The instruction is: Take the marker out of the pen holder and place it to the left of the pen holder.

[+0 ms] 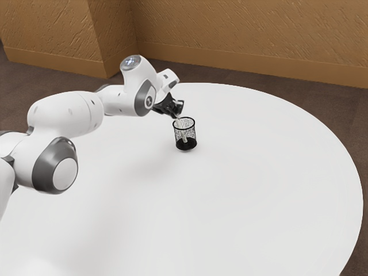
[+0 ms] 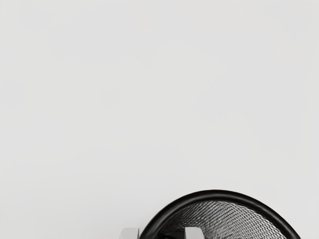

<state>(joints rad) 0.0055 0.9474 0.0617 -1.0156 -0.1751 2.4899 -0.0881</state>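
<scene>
My gripper (image 1: pixel 177 113) is just above the pen holder's rim, with its fingers apart. The black mesh pen holder (image 1: pixel 186 144) stands upright on the white table. A pale marker (image 1: pixel 184 135) leans inside it, its upper end close under the fingertips. In the wrist view, the dark round rim of the pen holder (image 2: pixel 219 194) curves along the lower edge. There, the two light fingertips of my gripper (image 2: pixel 162 234) stand apart near the rim, with something dark between them.
The round white table (image 1: pixel 241 195) spreads around the pen holder. Its far edge curves behind the gripper, with a brown wall (image 1: pixel 247 34) beyond. The arm reaches in from the exterior view's left.
</scene>
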